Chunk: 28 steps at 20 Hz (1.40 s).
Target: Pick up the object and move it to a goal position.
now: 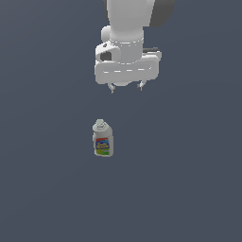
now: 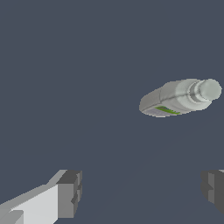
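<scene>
The small white plastic cleanser bottle (image 1: 103, 139) has a pale grey-white cap and a front label banded orange, blue and green with tiny yellow lettering, too small to read. In the wrist view the bottle (image 2: 179, 98) looks shaded grey, with a strip of green showing at its label. The white robot arm (image 1: 126, 42) carries dark grey patches. The 2 fingers (image 2: 70, 194) are dark grey. The flat floor (image 1: 189, 179) is uniform slate blue-grey.
</scene>
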Available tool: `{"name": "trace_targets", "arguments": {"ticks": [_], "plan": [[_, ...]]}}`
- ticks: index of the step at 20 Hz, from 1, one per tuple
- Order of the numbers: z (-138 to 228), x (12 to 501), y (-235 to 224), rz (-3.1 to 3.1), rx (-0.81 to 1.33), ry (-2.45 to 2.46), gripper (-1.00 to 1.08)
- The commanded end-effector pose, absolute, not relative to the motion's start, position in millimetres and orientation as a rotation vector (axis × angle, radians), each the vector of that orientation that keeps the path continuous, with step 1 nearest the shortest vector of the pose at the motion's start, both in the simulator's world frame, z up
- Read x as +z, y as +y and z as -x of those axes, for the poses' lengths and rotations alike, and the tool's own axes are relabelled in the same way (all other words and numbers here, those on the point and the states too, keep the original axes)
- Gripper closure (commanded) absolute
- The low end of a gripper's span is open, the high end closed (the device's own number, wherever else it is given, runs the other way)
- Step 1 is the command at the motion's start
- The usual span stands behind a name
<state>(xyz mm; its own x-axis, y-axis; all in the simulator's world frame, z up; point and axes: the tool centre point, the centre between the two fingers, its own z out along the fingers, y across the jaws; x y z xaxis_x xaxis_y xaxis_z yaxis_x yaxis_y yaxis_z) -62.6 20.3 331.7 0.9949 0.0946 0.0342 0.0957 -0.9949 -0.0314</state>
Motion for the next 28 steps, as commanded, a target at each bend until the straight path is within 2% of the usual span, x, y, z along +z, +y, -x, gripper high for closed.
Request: {"name": "trace_targets", "arguments": {"ticks": [1, 28], "plan": [[59, 331, 17, 3.102, -0.05, -0.217, -0.92], [12, 310, -28, 2.911, -0.034, -1.155, -0.92]]}}
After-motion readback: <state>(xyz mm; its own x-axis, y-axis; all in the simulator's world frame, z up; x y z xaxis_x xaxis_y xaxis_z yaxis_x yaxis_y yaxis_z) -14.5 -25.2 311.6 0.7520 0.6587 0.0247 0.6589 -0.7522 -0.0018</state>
